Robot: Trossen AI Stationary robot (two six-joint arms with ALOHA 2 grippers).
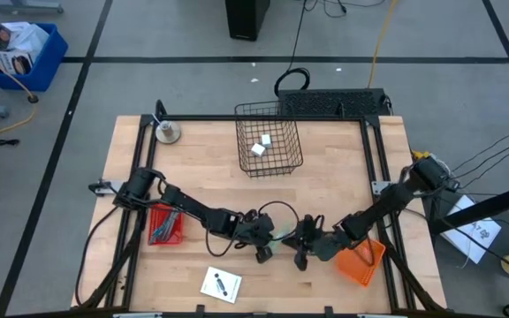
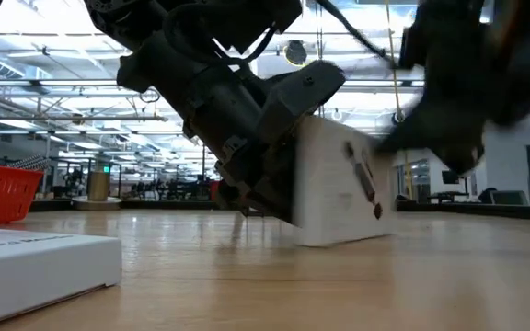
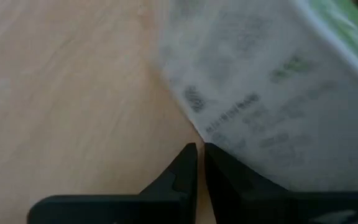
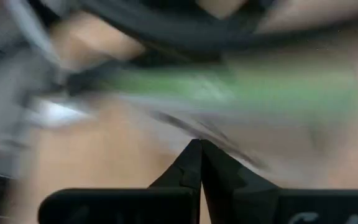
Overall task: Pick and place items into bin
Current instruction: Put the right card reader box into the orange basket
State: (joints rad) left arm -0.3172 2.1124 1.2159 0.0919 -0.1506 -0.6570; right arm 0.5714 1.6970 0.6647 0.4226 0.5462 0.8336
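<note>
A white box with black print and a green band point(image 2: 343, 184) stands tilted on the wooden table, near the front middle point(image 1: 284, 231), resting on its lower edge point(image 2: 339, 241). My left gripper point(image 3: 201, 158) is at the box's left side point(image 2: 263, 213) with its fingers shut and nothing between them. My right gripper point(image 4: 196, 149), also shut, comes at the box from the right point(image 1: 297, 238). It is only a blur in the low view. A white box with black marks point(image 1: 221, 284) lies flat near the front edge. Two small white blocks point(image 1: 261, 146) lie in the wire bin point(image 1: 269, 166). My left gripper lies with the outer side of one finger point(image 3: 219, 168) against the box's printed white face point(image 3: 235, 140), near its lower corner. The fingers slant down from the table's left. The box leans away from them, its lower edge on the table. My right gripper has its shut fingertips point(image 4: 199, 155) at the box's white side just below the green band point(image 4: 219, 134), slanting down from the table's right. Blur hides whether they touch it.
A red basket point(image 1: 164, 223) sits at the left under my left arm and an orange one point(image 1: 360, 261) at the right under my right arm. A grey metal weight point(image 1: 168, 132) stands at the far left corner. Bare wood lies between the bin and the grippers.
</note>
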